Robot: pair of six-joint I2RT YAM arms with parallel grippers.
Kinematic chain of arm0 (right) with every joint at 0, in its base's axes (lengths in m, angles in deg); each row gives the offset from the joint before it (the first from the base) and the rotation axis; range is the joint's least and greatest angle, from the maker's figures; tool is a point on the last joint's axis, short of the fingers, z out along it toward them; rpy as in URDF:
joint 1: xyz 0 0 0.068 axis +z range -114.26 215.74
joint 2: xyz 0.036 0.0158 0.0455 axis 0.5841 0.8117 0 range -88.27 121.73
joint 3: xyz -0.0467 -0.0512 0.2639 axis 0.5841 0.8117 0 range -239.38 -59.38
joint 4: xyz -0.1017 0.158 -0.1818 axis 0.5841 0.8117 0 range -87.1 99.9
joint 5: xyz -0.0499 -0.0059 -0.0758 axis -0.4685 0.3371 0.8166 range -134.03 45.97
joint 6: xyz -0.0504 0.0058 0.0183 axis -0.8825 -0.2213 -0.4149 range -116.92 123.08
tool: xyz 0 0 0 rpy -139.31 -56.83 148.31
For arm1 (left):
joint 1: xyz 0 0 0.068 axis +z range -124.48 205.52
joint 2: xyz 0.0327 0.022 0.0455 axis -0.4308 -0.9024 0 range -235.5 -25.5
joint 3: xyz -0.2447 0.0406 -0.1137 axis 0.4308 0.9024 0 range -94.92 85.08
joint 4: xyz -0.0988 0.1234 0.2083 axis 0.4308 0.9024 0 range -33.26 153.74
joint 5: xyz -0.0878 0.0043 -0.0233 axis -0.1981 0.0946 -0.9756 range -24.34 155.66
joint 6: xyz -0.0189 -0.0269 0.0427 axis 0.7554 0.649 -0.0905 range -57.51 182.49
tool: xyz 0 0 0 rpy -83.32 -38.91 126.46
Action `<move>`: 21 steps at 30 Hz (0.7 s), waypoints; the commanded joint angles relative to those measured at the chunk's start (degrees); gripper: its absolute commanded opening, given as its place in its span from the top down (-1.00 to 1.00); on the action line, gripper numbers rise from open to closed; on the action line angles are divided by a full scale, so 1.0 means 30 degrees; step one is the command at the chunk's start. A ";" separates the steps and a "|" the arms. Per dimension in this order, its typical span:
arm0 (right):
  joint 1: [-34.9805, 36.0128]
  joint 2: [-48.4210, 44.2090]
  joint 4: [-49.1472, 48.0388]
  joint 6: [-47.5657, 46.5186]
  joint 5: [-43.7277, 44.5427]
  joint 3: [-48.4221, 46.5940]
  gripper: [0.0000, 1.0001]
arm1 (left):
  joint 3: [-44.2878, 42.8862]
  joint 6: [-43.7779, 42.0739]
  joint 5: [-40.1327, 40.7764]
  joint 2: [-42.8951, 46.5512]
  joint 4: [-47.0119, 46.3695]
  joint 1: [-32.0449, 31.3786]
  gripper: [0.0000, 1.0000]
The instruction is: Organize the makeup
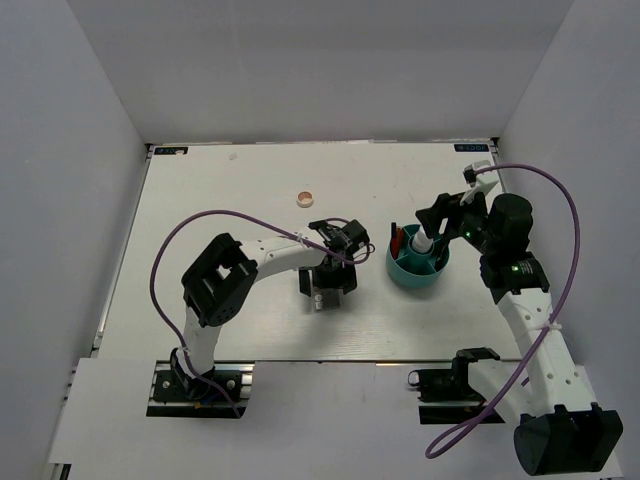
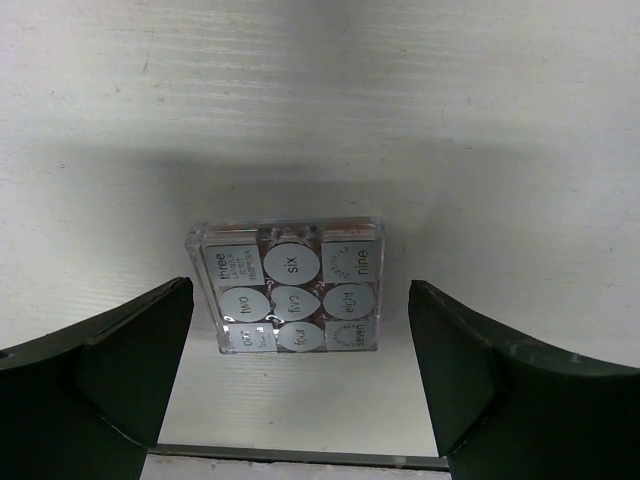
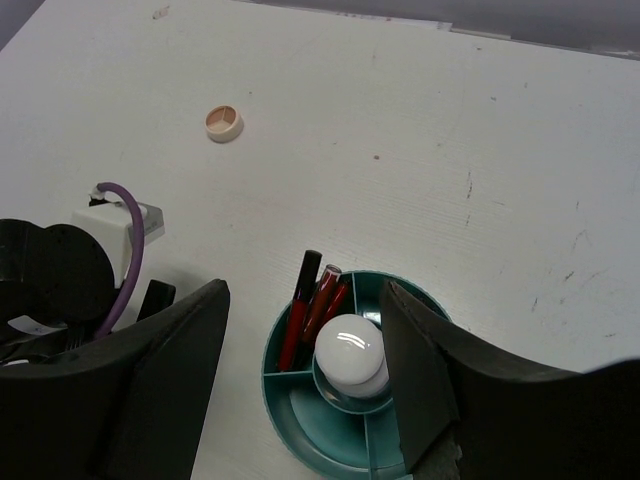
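The square palette (image 2: 288,288) with white pans lies flat on the table, between the open fingers of my left gripper (image 2: 298,292), which hangs just above it (image 1: 330,285). The teal tub (image 1: 417,272) holds the white bottle (image 3: 350,352) upright in its centre cup and thin red-and-black pencils (image 3: 312,305) in one outer compartment. My right gripper (image 3: 300,290) is open and empty above the tub (image 3: 330,440). The round peach compact (image 1: 306,198) lies alone on the far table, also in the right wrist view (image 3: 224,122). The black tube and silver-capped vial are in the tub's right compartment, partly hidden by my right gripper.
The palette (image 1: 325,298) sits just left of the tub, partly under the left wrist. White walls enclose the table on three sides. The left arm's purple cable (image 1: 215,222) arcs over the table's left half.
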 commanded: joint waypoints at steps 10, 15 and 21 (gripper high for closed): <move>-0.0051 -0.0391 -0.0713 0.0297 0.0096 0.0300 -0.35 | 0.0486 0.0431 -0.0341 -0.0270 -0.0201 0.0239 -0.96; -0.0022 -0.0421 -0.0713 0.0267 0.0125 0.0329 -0.34 | 0.0311 0.0402 -0.0255 -0.0534 -0.0378 0.0413 -0.96; -0.0080 -0.0596 -0.0684 0.0151 0.0330 0.0417 -0.35 | -0.0510 0.0343 -0.0429 -0.1442 0.0032 0.0415 -0.86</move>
